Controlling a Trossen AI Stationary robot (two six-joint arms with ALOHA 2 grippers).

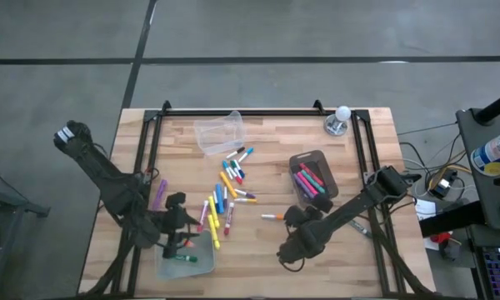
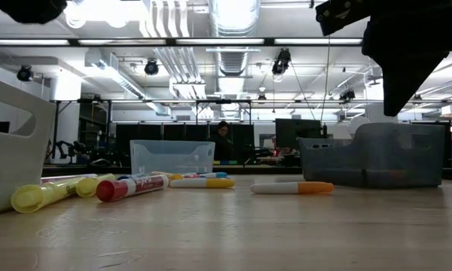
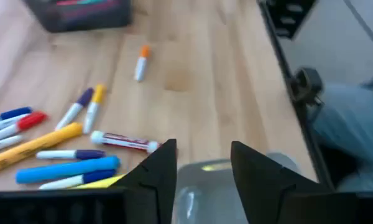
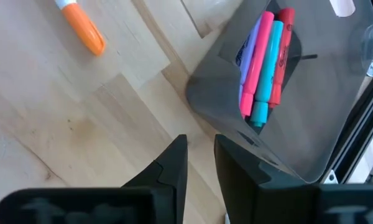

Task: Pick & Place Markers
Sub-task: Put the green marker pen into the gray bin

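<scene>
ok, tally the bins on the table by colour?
Clear bins: 2 (far clear bin, near-left clear bin)
Grey bins: 1 (grey bin)
Total: 3

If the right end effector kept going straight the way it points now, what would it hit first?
Most likely the wooden tabletop: the right end effector aims down at bare wood short of the grey bin, nothing between. Depth is hard to judge.

Light wood surface (image 1: 267, 254), black rails along its sides. Directly on it: loose markers (image 1: 225, 196) mid-surface, lone orange-capped marker (image 1: 272, 217), clear bin (image 1: 219, 132), grey bin (image 1: 329, 173) holding markers, another clear bin (image 1: 202, 268) near edge.
</scene>
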